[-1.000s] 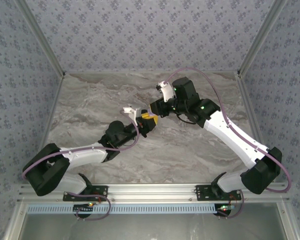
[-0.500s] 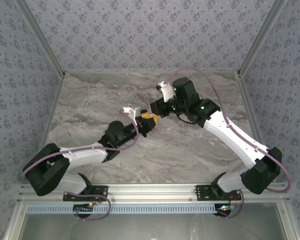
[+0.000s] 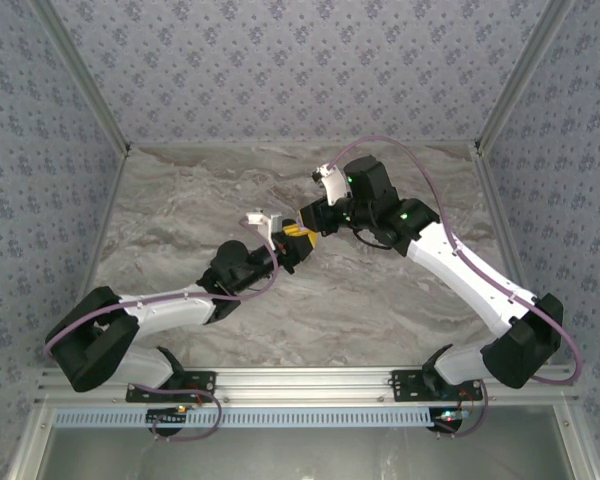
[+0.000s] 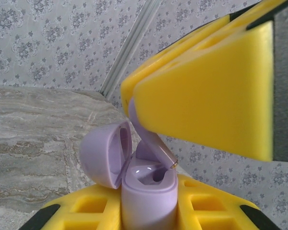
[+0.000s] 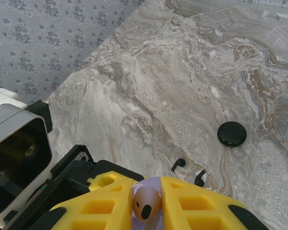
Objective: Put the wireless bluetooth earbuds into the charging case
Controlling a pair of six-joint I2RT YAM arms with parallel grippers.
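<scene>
In the middle of the top view the two arms meet. The left gripper (image 4: 149, 213) is clamped round the lilac charging case (image 4: 146, 194), whose lid (image 4: 105, 153) hangs open to the left. The right gripper (image 5: 145, 194) pinches a lilac earbud (image 4: 154, 143) just above the case. Its stem slants down and to the right, with the tip at the rim of the open well. Nothing has visibly shifted since a second ago.
</scene>
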